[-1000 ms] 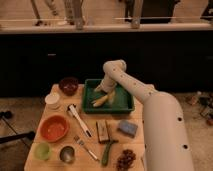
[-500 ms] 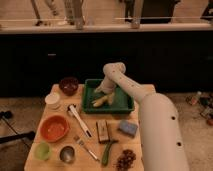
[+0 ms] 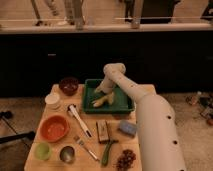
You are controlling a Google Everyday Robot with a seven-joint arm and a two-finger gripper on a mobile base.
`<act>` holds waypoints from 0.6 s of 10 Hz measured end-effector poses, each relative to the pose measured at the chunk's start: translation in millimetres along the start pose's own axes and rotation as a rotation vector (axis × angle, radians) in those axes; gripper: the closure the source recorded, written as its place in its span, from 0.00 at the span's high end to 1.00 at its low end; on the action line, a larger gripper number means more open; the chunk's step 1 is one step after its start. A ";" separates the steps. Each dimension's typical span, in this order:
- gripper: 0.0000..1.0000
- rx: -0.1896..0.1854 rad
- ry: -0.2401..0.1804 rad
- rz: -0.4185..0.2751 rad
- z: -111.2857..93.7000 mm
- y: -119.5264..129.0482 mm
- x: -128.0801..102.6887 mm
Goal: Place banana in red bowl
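The pale-yellow banana (image 3: 101,100) lies inside a green tray (image 3: 125,106) at the back of the wooden table. My gripper (image 3: 103,90) is down in the tray right at the banana's upper end, at the end of the white arm that reaches in from the lower right. The red bowl (image 3: 54,128) is the wide orange-red bowl on the table's left side, well to the left of and nearer than the tray. It looks empty.
A dark maroon bowl (image 3: 68,85) and a white cup (image 3: 52,100) stand at the back left. A green cup (image 3: 43,150), a metal cup (image 3: 67,154), utensils (image 3: 80,120), a brush (image 3: 103,132), a blue sponge (image 3: 127,128), a green vegetable (image 3: 106,153) and grapes (image 3: 125,160) lie along the front.
The arm has shifted slightly and the gripper has settled lower into the tray by the banana. The banana has hardly moved.
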 end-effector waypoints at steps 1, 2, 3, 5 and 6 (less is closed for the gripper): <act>0.48 -0.002 0.005 0.000 -0.1 0.6 2.0; 0.38 -0.004 0.011 -0.001 -0.6 1.0 3.5; 0.28 -0.005 0.012 -0.001 -1.3 1.5 4.1; 0.06 -0.007 0.009 -0.001 -2.1 2.0 3.2; 0.01 -0.009 0.014 -0.004 -3.2 1.9 2.7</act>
